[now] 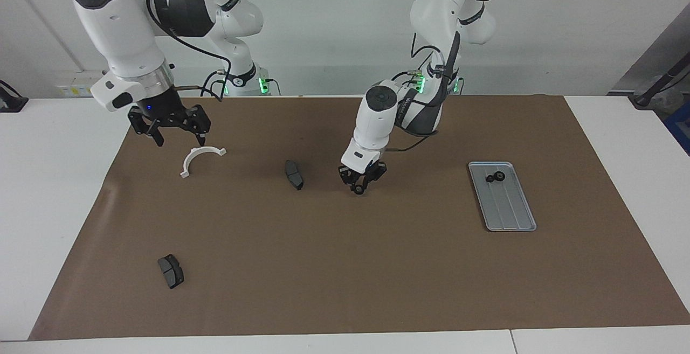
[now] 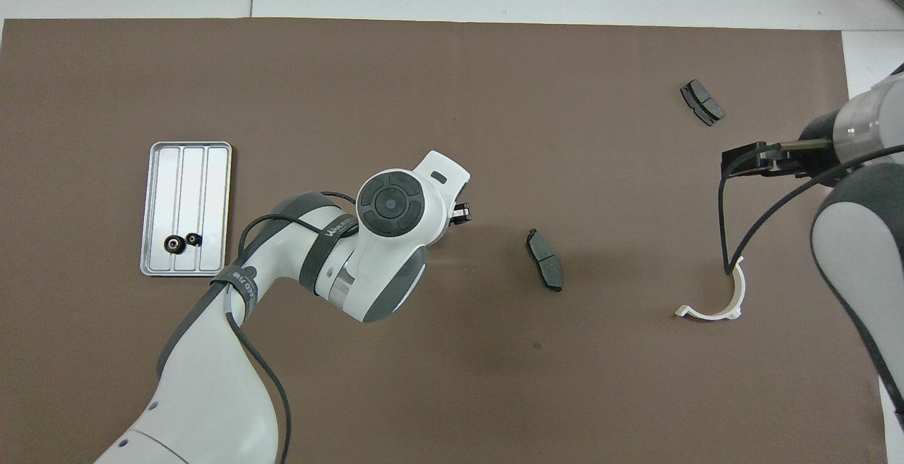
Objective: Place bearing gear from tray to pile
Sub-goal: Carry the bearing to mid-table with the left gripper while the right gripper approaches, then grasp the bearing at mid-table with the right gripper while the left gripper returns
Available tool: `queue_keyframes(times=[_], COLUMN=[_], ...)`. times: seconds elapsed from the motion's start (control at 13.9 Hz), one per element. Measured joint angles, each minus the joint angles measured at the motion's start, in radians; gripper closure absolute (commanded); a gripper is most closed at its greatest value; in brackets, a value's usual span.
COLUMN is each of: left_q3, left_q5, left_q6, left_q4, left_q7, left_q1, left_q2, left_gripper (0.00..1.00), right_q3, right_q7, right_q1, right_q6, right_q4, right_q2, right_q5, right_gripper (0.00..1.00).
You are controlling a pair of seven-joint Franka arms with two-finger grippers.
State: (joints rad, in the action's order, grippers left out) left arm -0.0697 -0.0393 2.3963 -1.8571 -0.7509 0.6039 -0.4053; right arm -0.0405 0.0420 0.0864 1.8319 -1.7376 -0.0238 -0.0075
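The silver-grey tray lies toward the left arm's end of the mat. Two small black bearing gears sit at its end nearer the robots. My left gripper hangs low over the mat's middle, beside a dark brake pad. Whether it holds anything does not show. The pile's parts are scattered: that pad, a white half-ring bracket and a second brake pad. My right gripper hovers open and empty between the bracket and the second brake pad.
A brown mat covers most of the white table. The left arm's elbow and forearm stretch over the mat between the tray and the middle brake pad. The right arm's cable hangs down by the bracket.
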Motion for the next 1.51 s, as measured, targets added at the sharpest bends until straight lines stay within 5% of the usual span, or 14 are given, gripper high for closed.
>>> queue_keyframes(times=[0.36, 0.86, 1.51], left_q3=[0.023, 0.034, 0.033], left_q5=[0.001, 0.001, 0.000], left_q6=[-0.025, -0.357, -0.266], left_q4=[0.010, 0.016, -0.236], left_q7=[0.019, 0.471, 0.517], left_q1=[-0.037, -0.413, -0.593], left_q2=[0.013, 0.190, 0.258], left_gripper=[0.00, 0.00, 0.03], right_q3=[0.106, 0.300, 0.475], right_q7=[0.157, 0.512, 0.879], right_q1=[0.003, 0.089, 0.175], right_q6=[0.118, 0.271, 0.427], right_q4=[-0.004, -0.004, 0.029], right_q2=[-0.085, -0.233, -0.509], right_q5=[0.000, -0.058, -0.407], right_gripper=[0.00, 0.00, 0.00])
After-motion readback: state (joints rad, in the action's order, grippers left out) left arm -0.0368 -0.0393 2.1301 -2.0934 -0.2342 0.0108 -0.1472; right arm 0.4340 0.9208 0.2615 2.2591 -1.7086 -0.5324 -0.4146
